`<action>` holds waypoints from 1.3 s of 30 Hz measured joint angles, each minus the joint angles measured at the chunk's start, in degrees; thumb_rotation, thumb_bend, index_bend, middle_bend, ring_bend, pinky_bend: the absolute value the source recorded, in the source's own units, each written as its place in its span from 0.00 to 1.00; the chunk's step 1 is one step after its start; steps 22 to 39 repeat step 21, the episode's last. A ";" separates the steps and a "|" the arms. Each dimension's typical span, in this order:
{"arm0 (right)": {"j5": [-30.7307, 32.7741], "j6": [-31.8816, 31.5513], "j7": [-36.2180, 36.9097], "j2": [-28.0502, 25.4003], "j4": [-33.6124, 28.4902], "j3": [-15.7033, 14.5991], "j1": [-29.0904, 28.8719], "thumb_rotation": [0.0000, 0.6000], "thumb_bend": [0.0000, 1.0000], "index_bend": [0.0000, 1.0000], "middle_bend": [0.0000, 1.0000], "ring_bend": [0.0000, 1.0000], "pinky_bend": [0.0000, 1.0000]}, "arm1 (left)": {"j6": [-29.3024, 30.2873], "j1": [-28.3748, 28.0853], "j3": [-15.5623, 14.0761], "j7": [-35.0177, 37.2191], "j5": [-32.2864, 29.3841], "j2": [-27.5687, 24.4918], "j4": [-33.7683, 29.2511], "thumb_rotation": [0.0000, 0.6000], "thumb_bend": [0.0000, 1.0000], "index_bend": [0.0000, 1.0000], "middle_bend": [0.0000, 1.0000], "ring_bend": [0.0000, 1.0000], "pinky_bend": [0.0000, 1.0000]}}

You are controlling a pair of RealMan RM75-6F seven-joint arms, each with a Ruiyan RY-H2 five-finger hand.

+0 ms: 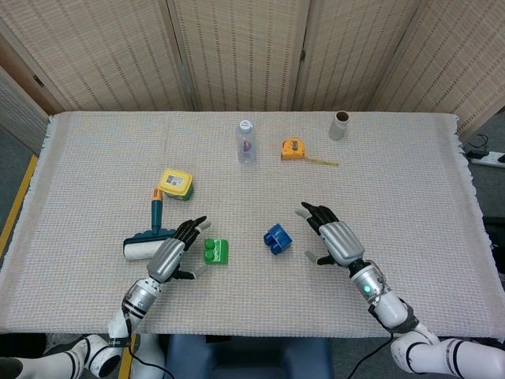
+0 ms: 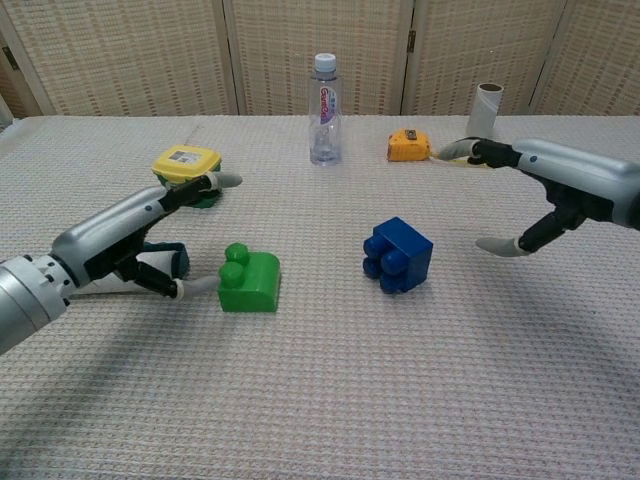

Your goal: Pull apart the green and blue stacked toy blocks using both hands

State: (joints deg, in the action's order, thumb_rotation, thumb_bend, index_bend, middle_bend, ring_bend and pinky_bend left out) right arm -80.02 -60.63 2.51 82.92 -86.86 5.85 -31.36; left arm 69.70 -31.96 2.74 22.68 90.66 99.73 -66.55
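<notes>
The green block [image 1: 215, 252] [image 2: 250, 283] lies on the cloth, studs facing left. Apart from it, to the right, the blue block [image 1: 276, 238] [image 2: 398, 256] lies on its side. My left hand [image 1: 173, 254] [image 2: 130, 235] hovers just left of the green block with its fingers spread, holding nothing. Raised to the right of the blue block, my right hand [image 1: 335, 237] [image 2: 545, 190] is also spread wide and holds nothing. Neither hand touches a block.
A lint roller [image 1: 150, 241] lies left of the green block, close to my left hand. A yellow-lidded tub [image 1: 175, 184], a water bottle [image 1: 246, 142], a tape measure [image 1: 293, 149] and a cardboard tube [image 1: 338, 125] stand farther back.
</notes>
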 measured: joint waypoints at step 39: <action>-0.40 -15.19 -26.49 9.08 12.88 -4.15 11.25 1.00 0.37 0.00 0.00 0.00 0.00 | 20.96 19.26 -6.01 -38.46 -1.96 -22.60 -15.96 1.00 0.34 0.05 0.00 0.00 0.00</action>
